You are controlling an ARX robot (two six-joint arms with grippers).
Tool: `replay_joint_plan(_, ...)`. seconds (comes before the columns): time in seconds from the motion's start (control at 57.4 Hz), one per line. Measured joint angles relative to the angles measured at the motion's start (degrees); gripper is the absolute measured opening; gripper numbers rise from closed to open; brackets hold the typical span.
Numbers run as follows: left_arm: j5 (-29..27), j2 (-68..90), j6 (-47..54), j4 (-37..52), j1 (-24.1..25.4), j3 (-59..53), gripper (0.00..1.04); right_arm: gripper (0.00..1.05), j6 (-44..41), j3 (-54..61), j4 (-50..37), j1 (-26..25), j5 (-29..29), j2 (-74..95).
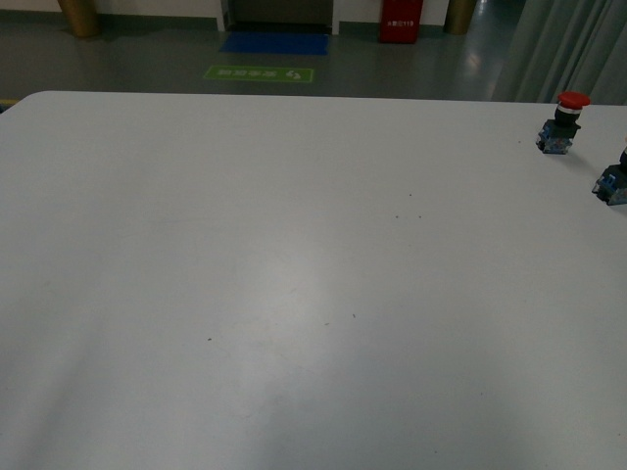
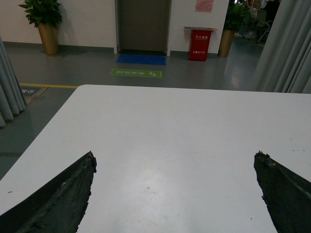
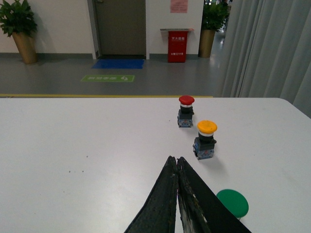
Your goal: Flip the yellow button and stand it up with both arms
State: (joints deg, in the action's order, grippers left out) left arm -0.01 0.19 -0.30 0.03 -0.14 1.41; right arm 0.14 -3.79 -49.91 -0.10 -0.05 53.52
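A white table [image 1: 294,294] fills the scene, with a grey floor, a door and a red cabinet beyond its far edge. In the front view the table is mostly bare: only the red button [image 1: 562,124] stands near the far right corner, and just nearer than it, at the picture's right edge, a dark-and-blue block [image 1: 613,182] is cut off (probably the body of the task's switch, though its cap is out of frame). Neither arm shows here. In the left wrist view the left gripper [image 2: 175,189] is spread wide, its two black fingertips [image 2: 63,194] far apart over bare table, with no button anywhere ahead of it. The right wrist view tells the rest: the right gripper [image 3: 177,182] has its tips pressed together, holding nothing, and the yellow button [image 3: 206,140] stands just ahead of it and slightly off to one side, between it and the red button. Its cap is up and its long axis upright, so it already looks to be standing. A green disc [image 3: 233,203] lies beside the right gripper, seen in no other view. The right arm is plainly the nearer one; the left would have to cross the table.
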Motion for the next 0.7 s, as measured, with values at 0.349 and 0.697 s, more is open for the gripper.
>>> replay_joint_plan(0.349, 0.0, 0.0, 0.0, 0.0, 0.0, 0.0, 0.98, 0.03, 0.0, 3.17, 11.13, 0.0, 0.02, -13.35)
replay_joint_plan(0.697, 0.0, 0.0, 0.0, 0.0, 0.0, 0.0, 0.98, 0.03, 0.0, 3.52, 23.67, 0.0, 0.0, -27.15)
